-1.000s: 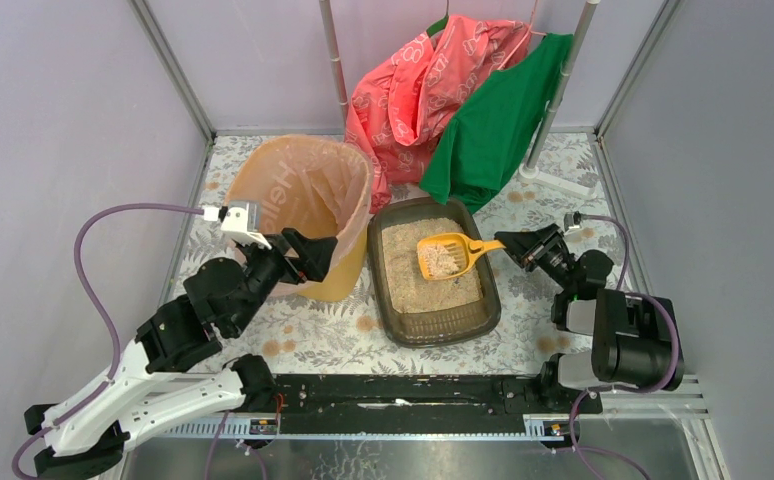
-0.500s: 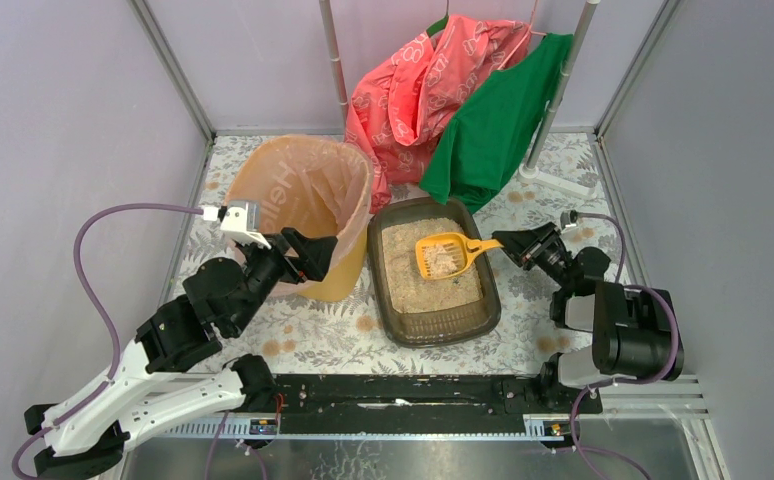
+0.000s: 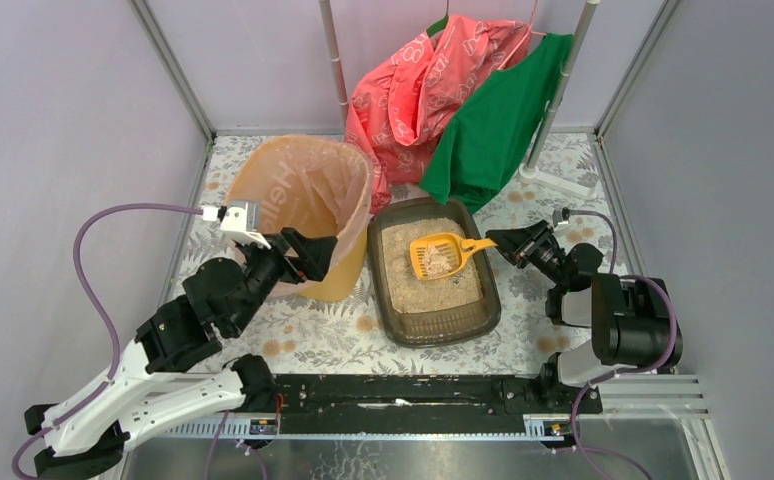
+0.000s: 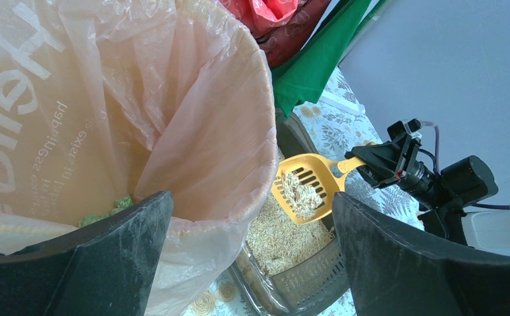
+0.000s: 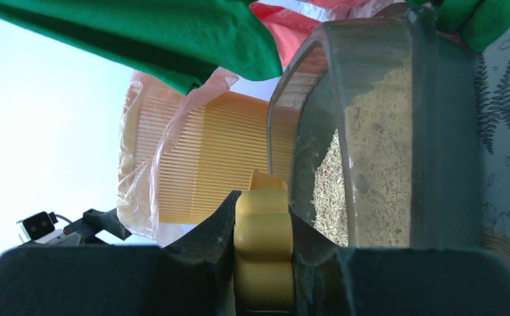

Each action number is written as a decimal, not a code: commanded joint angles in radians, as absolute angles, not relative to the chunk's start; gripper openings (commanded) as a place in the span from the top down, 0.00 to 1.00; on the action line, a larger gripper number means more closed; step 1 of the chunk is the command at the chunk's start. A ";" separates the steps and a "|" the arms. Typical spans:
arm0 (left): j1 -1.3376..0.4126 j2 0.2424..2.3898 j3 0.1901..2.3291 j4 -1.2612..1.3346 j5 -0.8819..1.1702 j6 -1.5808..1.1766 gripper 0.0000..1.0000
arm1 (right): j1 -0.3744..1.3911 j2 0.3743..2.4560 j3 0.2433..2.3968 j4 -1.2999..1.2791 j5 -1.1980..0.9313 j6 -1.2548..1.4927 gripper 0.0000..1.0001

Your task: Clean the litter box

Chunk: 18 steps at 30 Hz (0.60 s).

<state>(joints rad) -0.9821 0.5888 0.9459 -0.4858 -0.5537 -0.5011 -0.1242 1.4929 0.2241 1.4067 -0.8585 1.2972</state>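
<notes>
The dark grey-brown litter box holds beige granules and lies right of the yellow bin with its peach liner. It also shows in the left wrist view and the right wrist view. My right gripper is shut on the handle of a yellow slotted scoop, held above the box with granules in it. The scoop also shows in the left wrist view, and its handle in the right wrist view. My left gripper is open, straddling the bin's near rim.
A pink garment and a green garment hang on a rack behind the box. The rack's white foot lies at the back right. Grey walls enclose the floral table.
My right gripper has carried the scoop a little left and back over the box. The left arm has not moved.
</notes>
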 commanded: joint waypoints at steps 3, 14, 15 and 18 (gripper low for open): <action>-0.988 0.571 0.944 -0.439 -0.575 -0.490 0.01 | -0.080 1.517 0.240 1.530 -0.854 1.328 1.00; -0.988 0.564 0.934 -0.439 -0.579 -0.490 0.01 | -0.073 1.386 0.256 1.303 -0.803 1.207 1.00; -0.988 0.565 0.940 -0.443 -0.578 -0.488 0.01 | -0.119 1.363 0.240 1.290 -0.798 1.206 1.00; -0.988 0.560 0.937 -0.453 -0.583 -0.499 0.01 | -0.035 1.363 0.283 1.149 -0.801 1.119 1.00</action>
